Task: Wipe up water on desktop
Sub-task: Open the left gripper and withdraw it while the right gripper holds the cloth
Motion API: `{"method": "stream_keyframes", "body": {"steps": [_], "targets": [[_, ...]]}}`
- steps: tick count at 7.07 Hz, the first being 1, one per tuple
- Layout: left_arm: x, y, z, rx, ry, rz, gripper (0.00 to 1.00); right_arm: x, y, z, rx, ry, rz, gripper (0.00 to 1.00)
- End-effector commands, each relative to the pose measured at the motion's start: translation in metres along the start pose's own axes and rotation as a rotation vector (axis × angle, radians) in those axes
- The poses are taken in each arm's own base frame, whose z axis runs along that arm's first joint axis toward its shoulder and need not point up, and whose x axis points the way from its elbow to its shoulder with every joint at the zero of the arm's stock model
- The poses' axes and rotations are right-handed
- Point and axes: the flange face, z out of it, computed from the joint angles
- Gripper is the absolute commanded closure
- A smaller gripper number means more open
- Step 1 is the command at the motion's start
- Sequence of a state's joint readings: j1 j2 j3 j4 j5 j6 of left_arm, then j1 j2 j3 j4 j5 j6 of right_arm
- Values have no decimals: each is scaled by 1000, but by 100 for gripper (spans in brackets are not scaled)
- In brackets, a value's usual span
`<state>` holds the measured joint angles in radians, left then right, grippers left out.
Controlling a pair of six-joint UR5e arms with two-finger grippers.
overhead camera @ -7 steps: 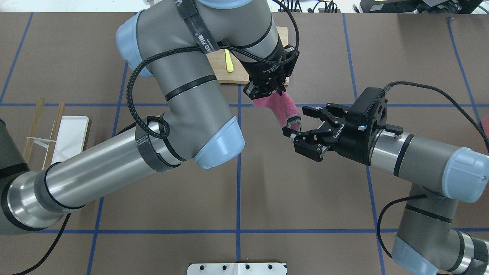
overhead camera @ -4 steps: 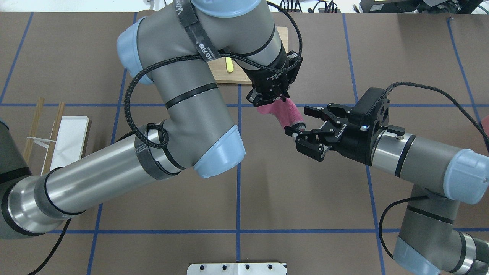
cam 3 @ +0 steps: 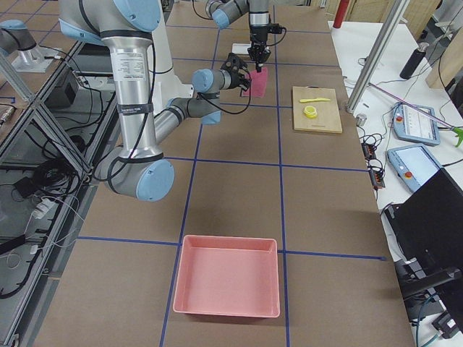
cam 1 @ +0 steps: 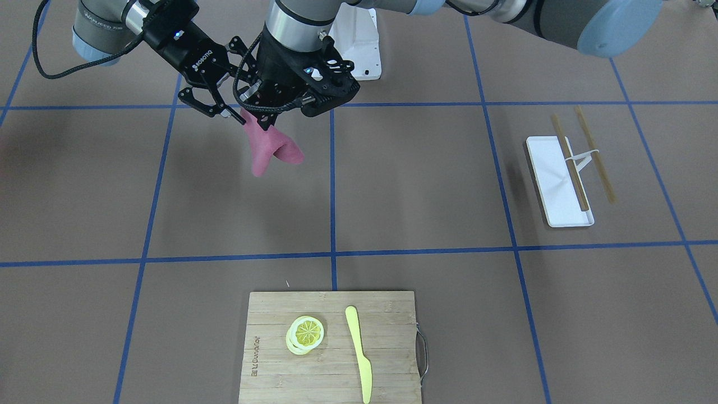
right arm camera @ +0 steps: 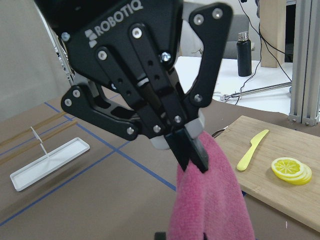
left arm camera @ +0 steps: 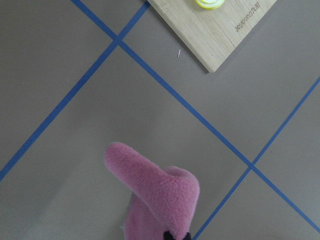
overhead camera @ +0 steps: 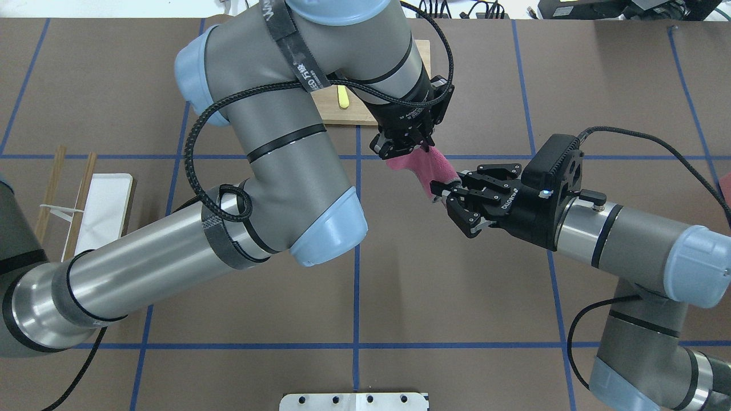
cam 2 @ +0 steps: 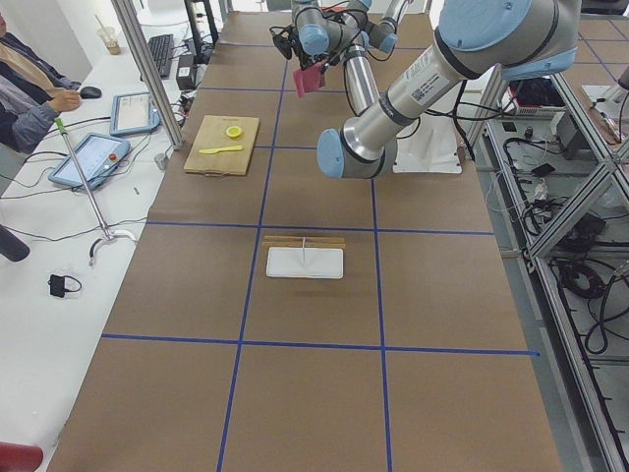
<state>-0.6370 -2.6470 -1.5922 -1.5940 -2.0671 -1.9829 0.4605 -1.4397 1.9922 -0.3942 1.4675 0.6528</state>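
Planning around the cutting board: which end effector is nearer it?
Left. The left end effector hangs between the board and the right end effector, which sits farther back toward the robot.

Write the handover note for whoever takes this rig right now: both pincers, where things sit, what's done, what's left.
Left pincer: shut on the top of the pink cloth, which hangs in the air, clear of the desktop.
Right pincer: at the cloth's side, jaws near together. Whether it grips the cloth cannot be told.
Done: the cloth is in hand, up off the table.
Left: make sure the right pincer grips the cloth, open the left one, then lower the cloth and wipe the desktop. No puddle shows in any view, so find the wet spot first.
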Motion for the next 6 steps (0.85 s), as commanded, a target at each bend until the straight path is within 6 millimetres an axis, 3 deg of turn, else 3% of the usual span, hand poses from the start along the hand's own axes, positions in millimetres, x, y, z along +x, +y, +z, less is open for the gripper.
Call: {"method": "stream_keyframes", "body": {"steps": [1,2,3,4,5,6], "targets": [[1,0,-1,-1,2,6,100,0,0,0,-1,-1,30,100],[0,1,-3,-2,6,14,100,-2,-2,-2,4,-4,32,100],[-1,1,-4,-3,7,20,34,-3,-4,-3,9,-8,34,100],[-1,1,-9,-1,15,37,3,-4,-7,-8,15,-11,35,100],[0,1,-18,2,33,42,3,-2,-6,-16,10,-7,34,100],[6,-20,-43,31,67,31,3,3,-3,-27,-1,4,32,100]]}}
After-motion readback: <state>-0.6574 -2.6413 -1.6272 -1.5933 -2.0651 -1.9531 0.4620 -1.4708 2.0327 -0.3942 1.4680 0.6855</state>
